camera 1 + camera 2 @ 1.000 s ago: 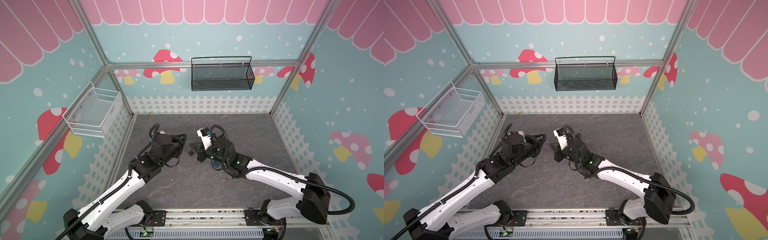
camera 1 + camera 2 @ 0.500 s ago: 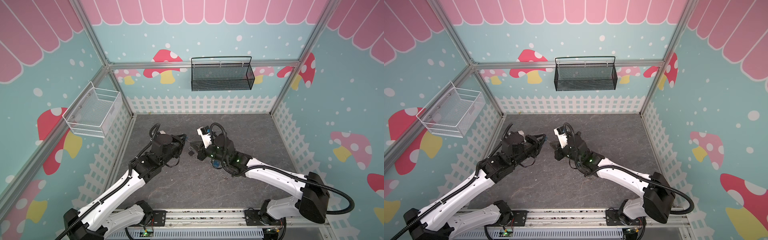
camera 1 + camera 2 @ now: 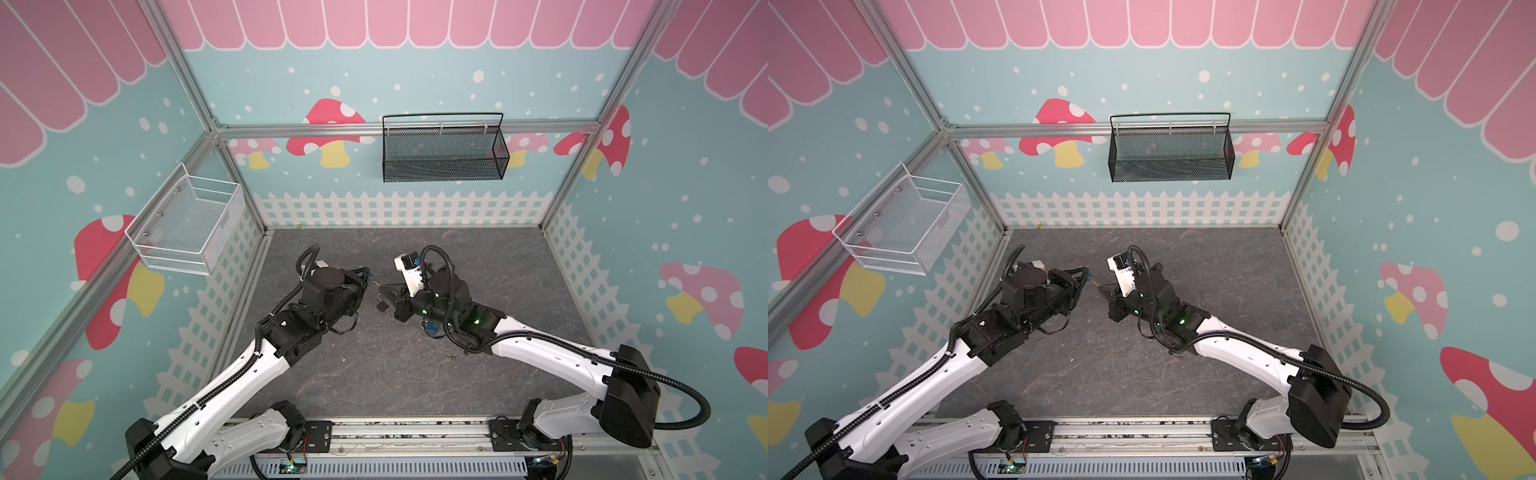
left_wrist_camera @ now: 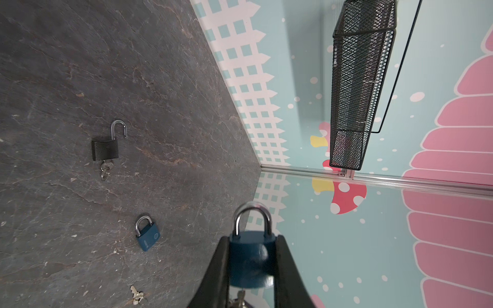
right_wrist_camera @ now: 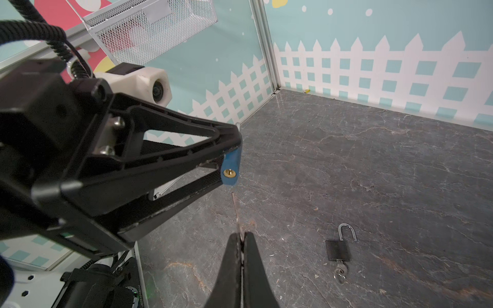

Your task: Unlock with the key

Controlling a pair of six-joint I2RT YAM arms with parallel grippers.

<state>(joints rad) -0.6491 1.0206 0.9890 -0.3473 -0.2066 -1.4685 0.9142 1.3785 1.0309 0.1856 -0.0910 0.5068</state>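
Blue-bodied padlock (image 5: 231, 162) is clamped across its flanks in the left pincer (image 4: 252, 241), held clear of the worktop (image 5: 373, 165), its brass keyway facing the right pincer (image 5: 241, 236), whose jaws are pressed together on a key (image 5: 234, 210) with the blade tip just short of the keyway. Judged step in hand is insertion; the next move calls for a straight, aligned advance, then a turn. The grey stone-pattern worktop carries an opened black padlock (image 5: 338, 250); mushroom-print walls enclose it.

The right gripper (image 5: 241, 236) has stayed in place, holding its key (image 5: 235, 210) toward the blue padlock (image 5: 231, 160), tip just short of the keyhole (image 5: 230, 173).
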